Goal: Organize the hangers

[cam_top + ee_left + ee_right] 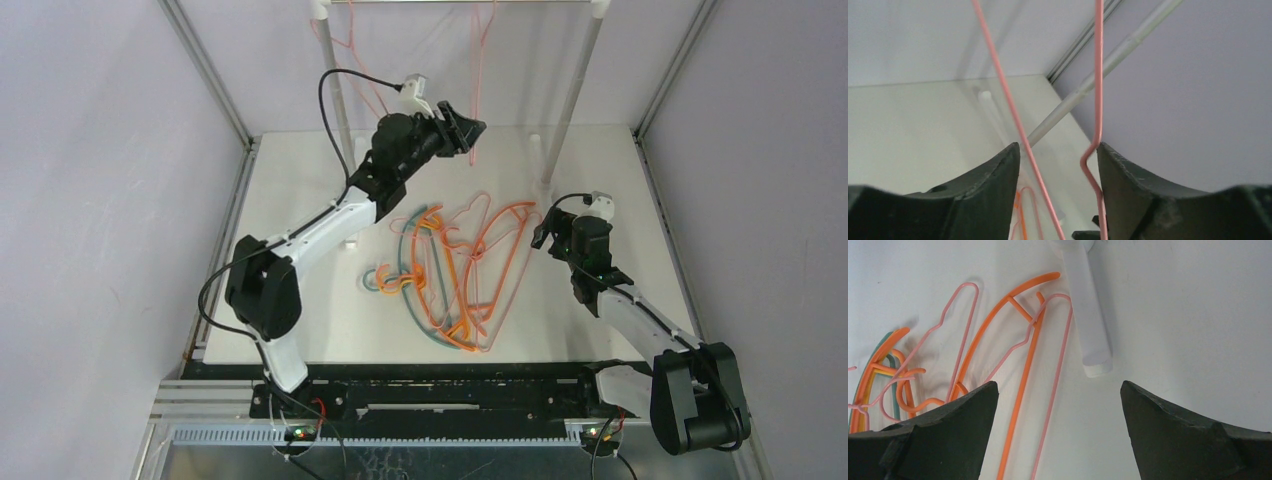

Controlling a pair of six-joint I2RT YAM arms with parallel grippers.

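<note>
Hangers (pixel 455 275) lay mostly in a tangled pile at the centre of the bench (pixel 300 200), and 2 pink ones hung on the rack (pixel 575 90) at the top of the overhead view.

The left end effector (pixel 1058 150) was raised at 1 hanging pink hanger (pixel 1098 75). Its fingers were apart and 2 runs of that wire passed between them. The right-hand run lay against or just beside 1 finger (pixel 1128 175), and nothing was clamped. If the arm pulled away with the wire caught there, I judged it could drag the hanger off the bar or set it swinging into the other hung hanger (pixel 370 88).

The right end effector (pixel 1058 390) hovered, fingers wide apart and empty, over the pile's right edge, just beside the rack's white foot (pixel 1088 315). The pile was interlocked, so lifting 1 hanger would probably haul up its neighbours. The pink wire also lay flat on the bench and could slip a pinch. A careless descent might knock the foot.

Counted:
- 2 arms.
- 1 rack.
- 2 pink hangers hung.
- 1 teal hanger (pixel 385 283) in the pile.
- About 3 orange hangers (pixel 1023 385) in the pile.
- At least 2 pink hangers in the pile. The overlap hid any firmer tally.
</note>
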